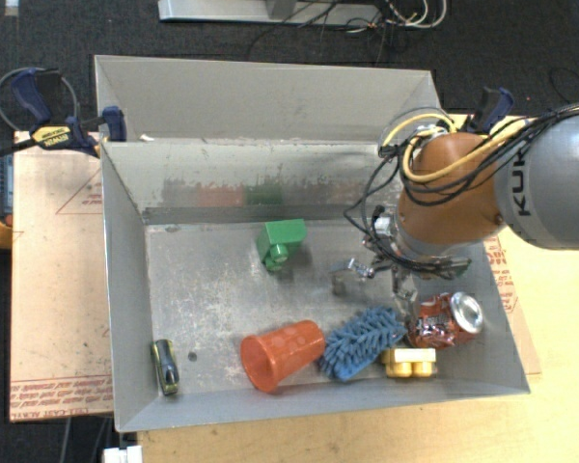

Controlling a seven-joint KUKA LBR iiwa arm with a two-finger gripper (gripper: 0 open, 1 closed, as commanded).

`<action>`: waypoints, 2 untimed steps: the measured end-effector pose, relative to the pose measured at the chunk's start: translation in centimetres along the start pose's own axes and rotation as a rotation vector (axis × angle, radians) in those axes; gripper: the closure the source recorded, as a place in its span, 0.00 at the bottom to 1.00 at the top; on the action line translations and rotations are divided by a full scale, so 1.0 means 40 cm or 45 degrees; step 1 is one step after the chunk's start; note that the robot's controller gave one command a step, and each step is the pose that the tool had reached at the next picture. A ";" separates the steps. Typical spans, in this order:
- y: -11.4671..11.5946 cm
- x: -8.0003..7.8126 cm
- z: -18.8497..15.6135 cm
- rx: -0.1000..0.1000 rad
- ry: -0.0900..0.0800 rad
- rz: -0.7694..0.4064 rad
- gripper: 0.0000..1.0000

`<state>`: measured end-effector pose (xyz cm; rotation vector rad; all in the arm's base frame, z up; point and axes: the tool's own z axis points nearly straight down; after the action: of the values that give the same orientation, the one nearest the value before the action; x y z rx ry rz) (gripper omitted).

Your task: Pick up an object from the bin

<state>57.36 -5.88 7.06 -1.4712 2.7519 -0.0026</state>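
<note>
Far left, at 8 o'clock on the bin (125, 287) floor, a small toy car (164, 367) is seen, its long axis run from 12 to 6. At 6 o'clock an orange plastic cup (282, 355) is laid on its side, its axis from 8 to 2. Above it, near the middle, a green toy block (283, 242) is set.

Moving right, a blue bristly brush (365, 342) is pressed against the cup, and a yellow toy brick (410, 363) is tucked at the brush's 4 o'clock.

Now the gripper (391, 283): it is hung low over bare floor at 3 o'clock in the bin. Whether it is wide or narrow cannot be told, and nothing is seen held.

Just at its 5 o'clock a crushed red drinks can (447, 318) is found, apart from the gripper. Its long axis runs from 8 to 2, with the silver top turned to 2. No print on it can be read.

The arm (545, 186) is brought in from 3 o'clock, its orange cover (449, 201) looped with cables, wrist pointed down. On the grey link the letters "KU" are read.
</note>
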 end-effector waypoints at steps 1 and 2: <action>0.040 -0.063 0.002 -0.007 0.002 0.339 0.00; 0.087 -0.069 0.002 -0.001 -0.001 0.051 0.00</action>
<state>56.00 -1.67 7.01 -1.4162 2.7803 -0.0003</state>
